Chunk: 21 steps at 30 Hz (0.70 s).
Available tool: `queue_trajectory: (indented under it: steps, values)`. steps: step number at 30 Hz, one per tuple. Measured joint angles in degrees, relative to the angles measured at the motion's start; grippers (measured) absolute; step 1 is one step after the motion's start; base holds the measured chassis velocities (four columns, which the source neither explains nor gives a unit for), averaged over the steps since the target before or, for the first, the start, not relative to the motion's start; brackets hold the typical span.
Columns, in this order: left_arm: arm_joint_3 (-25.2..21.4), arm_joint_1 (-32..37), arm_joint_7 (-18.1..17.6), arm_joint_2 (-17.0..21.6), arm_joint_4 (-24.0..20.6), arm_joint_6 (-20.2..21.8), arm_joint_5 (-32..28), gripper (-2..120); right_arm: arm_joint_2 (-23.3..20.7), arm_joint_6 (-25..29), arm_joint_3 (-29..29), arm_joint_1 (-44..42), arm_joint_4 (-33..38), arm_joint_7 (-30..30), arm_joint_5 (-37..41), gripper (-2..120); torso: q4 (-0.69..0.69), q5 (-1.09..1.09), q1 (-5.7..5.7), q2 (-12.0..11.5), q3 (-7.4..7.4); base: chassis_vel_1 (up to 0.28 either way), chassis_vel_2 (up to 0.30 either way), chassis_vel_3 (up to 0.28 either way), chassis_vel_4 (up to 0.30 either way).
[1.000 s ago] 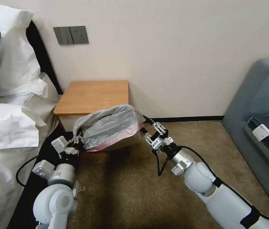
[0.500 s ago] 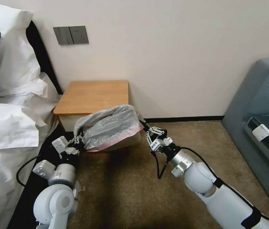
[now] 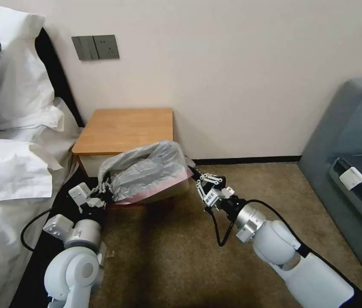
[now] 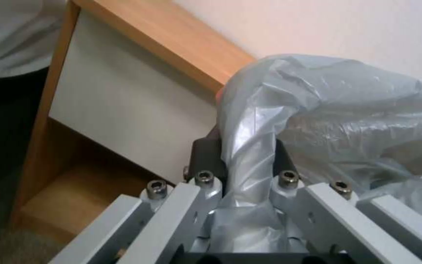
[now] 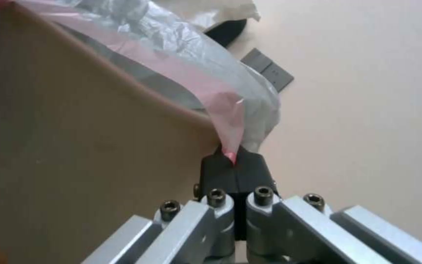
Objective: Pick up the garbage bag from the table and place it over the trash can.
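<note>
Slightly higher now than a second earlier, the right end effector (image 3: 198,178) closed on the garbage bag (image 3: 146,171), draped over the trash can (image 3: 176,188); the left end effector (image 3: 104,188) gripped its opposite edge. Next: pull the hem below the rim.

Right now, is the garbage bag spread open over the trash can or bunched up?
Spread open: the garbage bag drapes across the trash can, pinched by both claws.
</note>
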Motion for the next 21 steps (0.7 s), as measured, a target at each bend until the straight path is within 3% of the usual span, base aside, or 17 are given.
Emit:
queue_trajectory:
  steps: [21]
  values:
    - [0.52, 2.84, -3.28, -0.47, -5.53, 3.45, -5.58, 7, 0.54, 1.77, 0.04, 0.68, -7.27, -2.03, -3.50, 0, 0.01, 0.00, 0.00, 0.00, 0.00, 0.000, 0.000, 0.000, 0.000]
